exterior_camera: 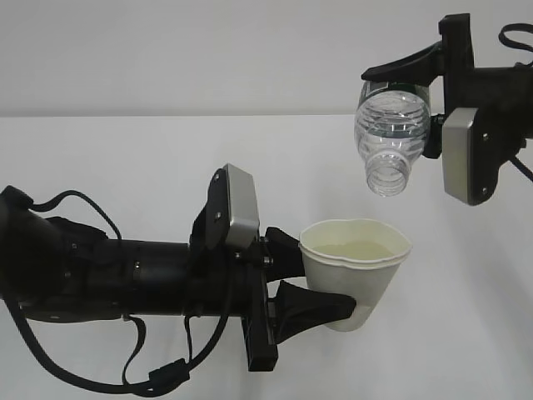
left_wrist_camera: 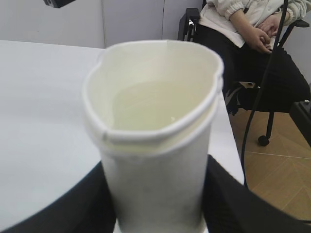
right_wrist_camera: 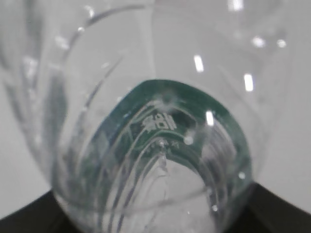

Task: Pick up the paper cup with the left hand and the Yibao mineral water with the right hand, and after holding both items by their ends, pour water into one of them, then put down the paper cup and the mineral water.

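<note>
My left gripper is shut on the white paper cup and holds it upright above the table; the rim is squeezed out of round and clear water lies inside. In the left wrist view the cup fills the middle between two black fingers. My right gripper is shut on the Yibao mineral water bottle, held neck-down just above and right of the cup's mouth; no stream shows. In the right wrist view the clear ribbed bottle with its green label fills the frame.
The white table spreads under both arms. In the left wrist view the table's right edge drops off to a wooden floor, where a seated person on a wheeled chair is close by.
</note>
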Motion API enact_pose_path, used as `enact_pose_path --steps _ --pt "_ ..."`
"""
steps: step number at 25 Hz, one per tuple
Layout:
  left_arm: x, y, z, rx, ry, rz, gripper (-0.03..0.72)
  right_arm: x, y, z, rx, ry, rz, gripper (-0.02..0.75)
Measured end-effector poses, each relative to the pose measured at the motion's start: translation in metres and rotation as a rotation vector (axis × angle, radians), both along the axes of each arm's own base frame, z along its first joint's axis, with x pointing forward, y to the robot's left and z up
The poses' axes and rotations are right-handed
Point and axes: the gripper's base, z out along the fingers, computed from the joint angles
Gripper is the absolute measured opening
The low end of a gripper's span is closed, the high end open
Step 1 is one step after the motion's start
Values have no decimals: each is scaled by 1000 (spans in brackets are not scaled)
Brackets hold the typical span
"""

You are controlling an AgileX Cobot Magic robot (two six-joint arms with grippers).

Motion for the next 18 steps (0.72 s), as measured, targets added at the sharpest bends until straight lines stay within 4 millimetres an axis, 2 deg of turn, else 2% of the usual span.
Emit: enact_pose_path --steps 3,6,18 --pt "0 0 0 0 0 0 394 0 0 0 13 12 -1 465" --pt "0 0 0 0 -2 0 375 0 0 0 32 34 -9 465" --pt "0 0 0 0 -4 0 380 -1 1 1 84 79 -15 465"
